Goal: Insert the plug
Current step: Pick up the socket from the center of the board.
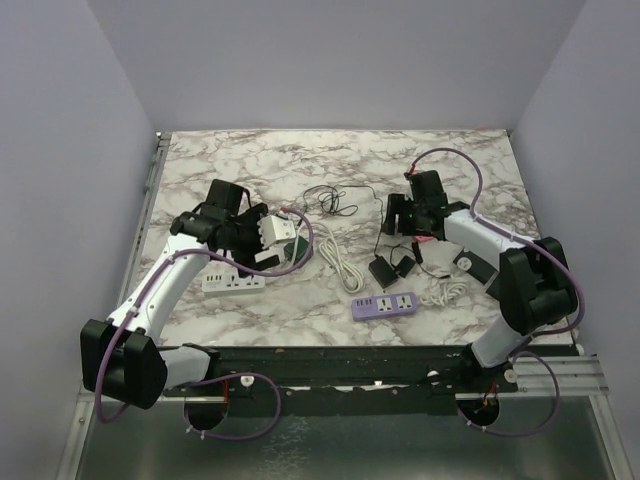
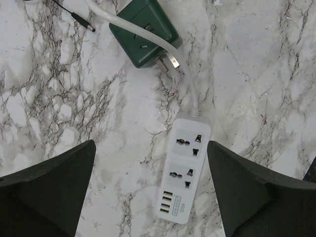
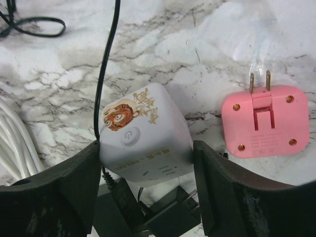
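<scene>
Your left end effector (image 2: 150, 148): jaws wide, above white power strip (image 2: 185, 168). Your right end effector (image 3: 145, 150): clamping white cube adapter (image 3: 143, 131).

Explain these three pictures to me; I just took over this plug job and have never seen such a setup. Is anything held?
You are seeing two robot arms bolted to the near edge of a marble table. The wide picture looks down from above and behind them; the other two come from a camera on each wrist. The left fingers hang open above a white power strip, a green adapter by its cord end. The right fingers press both sides of a white cube adapter with a cartoon face, so it looks gripped; a pink plug lies beside it. A purple power strip lies nearer the arms.
</scene>
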Motion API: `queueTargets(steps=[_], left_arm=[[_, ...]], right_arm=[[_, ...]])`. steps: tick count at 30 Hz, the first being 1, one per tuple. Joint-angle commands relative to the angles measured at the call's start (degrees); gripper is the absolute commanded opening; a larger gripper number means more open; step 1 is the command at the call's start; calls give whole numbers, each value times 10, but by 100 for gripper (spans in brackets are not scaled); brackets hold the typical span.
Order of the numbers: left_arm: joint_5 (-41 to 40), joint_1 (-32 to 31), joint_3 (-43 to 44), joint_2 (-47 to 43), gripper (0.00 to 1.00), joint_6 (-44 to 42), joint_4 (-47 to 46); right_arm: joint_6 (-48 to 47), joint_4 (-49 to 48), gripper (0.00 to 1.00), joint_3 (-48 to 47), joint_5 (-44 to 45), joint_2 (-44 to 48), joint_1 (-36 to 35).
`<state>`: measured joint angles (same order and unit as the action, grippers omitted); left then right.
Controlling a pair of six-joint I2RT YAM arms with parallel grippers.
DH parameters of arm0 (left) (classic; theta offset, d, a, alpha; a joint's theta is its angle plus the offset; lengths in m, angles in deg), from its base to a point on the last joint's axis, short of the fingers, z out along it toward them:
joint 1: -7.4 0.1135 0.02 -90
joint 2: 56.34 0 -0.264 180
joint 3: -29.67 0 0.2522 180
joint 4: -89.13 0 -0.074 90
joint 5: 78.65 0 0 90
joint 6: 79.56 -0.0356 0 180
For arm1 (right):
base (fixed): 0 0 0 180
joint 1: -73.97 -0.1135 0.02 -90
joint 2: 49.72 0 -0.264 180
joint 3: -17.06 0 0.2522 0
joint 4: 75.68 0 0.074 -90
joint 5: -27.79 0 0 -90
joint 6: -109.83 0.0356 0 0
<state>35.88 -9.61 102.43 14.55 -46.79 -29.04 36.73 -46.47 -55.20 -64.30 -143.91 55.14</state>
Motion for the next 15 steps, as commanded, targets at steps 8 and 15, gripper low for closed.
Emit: queueTargets(steps=[8,15], left_arm=[[-1,-2,23,5,96,1,0],[12,-2,44,14,96,16,-1]], right_arm=[[-10,15,37,-7,52,33,-10],[15,63,32,2,109,105,-10]])
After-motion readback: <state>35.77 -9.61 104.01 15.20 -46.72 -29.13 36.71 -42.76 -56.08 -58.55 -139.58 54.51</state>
